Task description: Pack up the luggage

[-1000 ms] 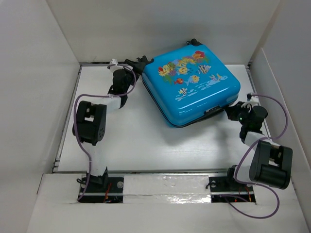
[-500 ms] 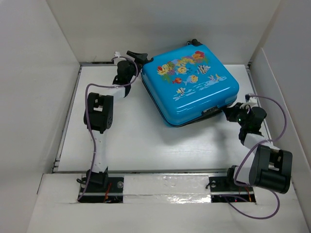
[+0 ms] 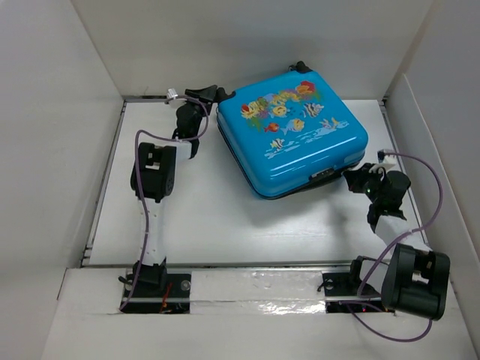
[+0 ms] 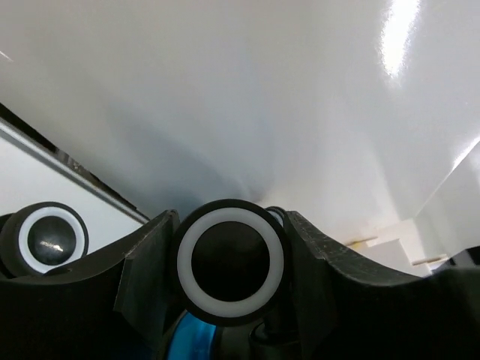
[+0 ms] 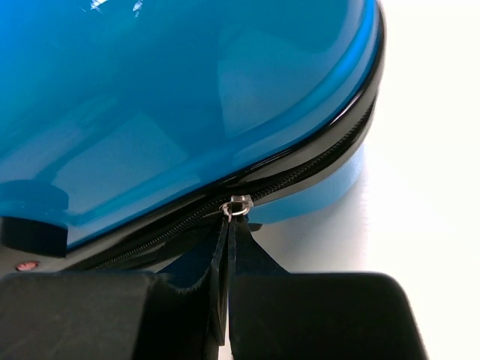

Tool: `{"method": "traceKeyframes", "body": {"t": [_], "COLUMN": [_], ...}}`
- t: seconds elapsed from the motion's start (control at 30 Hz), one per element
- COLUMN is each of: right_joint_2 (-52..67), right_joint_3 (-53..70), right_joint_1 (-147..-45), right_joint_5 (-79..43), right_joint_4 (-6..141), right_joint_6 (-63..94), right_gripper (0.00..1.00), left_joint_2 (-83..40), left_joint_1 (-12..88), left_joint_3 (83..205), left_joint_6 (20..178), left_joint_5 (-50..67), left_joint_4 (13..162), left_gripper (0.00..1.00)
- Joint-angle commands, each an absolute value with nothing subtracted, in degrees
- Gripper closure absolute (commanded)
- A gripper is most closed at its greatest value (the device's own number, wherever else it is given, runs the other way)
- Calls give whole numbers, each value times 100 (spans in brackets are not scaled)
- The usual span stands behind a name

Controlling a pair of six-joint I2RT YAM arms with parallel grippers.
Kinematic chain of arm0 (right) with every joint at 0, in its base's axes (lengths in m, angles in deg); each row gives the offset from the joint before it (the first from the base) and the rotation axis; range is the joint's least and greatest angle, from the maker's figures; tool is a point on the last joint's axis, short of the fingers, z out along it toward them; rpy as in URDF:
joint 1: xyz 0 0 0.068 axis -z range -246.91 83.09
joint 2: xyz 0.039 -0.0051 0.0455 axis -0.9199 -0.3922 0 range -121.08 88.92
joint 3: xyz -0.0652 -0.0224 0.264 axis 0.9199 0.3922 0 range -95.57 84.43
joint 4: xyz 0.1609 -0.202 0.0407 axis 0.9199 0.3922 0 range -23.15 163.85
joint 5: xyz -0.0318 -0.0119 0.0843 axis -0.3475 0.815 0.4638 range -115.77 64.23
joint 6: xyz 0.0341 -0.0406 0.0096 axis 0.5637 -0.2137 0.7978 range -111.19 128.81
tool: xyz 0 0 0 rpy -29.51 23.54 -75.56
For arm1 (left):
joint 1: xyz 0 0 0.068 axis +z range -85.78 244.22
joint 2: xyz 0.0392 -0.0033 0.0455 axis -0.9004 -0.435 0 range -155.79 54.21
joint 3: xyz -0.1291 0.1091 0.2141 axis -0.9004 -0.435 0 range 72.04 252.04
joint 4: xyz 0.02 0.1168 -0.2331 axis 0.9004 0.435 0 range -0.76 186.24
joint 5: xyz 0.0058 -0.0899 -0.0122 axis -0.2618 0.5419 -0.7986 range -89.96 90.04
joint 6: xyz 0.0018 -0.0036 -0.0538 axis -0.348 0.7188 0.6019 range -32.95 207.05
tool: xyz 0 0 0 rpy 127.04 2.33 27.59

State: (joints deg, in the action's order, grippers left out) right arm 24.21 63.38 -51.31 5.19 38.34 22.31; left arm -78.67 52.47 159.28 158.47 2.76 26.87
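The luggage (image 3: 292,131), closed on the surface (image 3: 210,225) between my tools, now has its wheel (image 4: 230,261) clamped by my left tool (image 3: 211,94), which just closed, while my right tool (image 5: 227,251) stays pinched on the zipper pull (image 5: 240,204), so it seems braced for zipping.

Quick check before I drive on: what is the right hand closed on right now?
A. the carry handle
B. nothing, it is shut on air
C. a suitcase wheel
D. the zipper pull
D: in the right wrist view the right hand is shut, with the zipper pull pinched between its two fingers at the black zipper seam of the blue suitcase.
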Motion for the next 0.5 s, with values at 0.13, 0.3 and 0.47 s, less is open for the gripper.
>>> {"method": "traceKeyframes", "body": {"t": [0.13,0.3,0.47], "right_joint_2": [3486,4277,4050], "right_joint_3": [6448,6527,6484], "right_joint_1": [-5337,-5197,-5197], "right_joint_5": [763,403,875], "right_joint_4": [4161,4848,4910], "right_joint_6": [2147,2024,1927], "right_gripper": [100,100,100], "left_joint_2": [-6472,-5479,-4960], "left_joint_1": [5068,4849,5041], "left_joint_3": [14518,12877,12486], "left_joint_6": [15306,15192,15051], "left_joint_5": [1050,1042,1111], "left_joint_4": [1613,1041,2005], "left_gripper": [100,100,76]}}
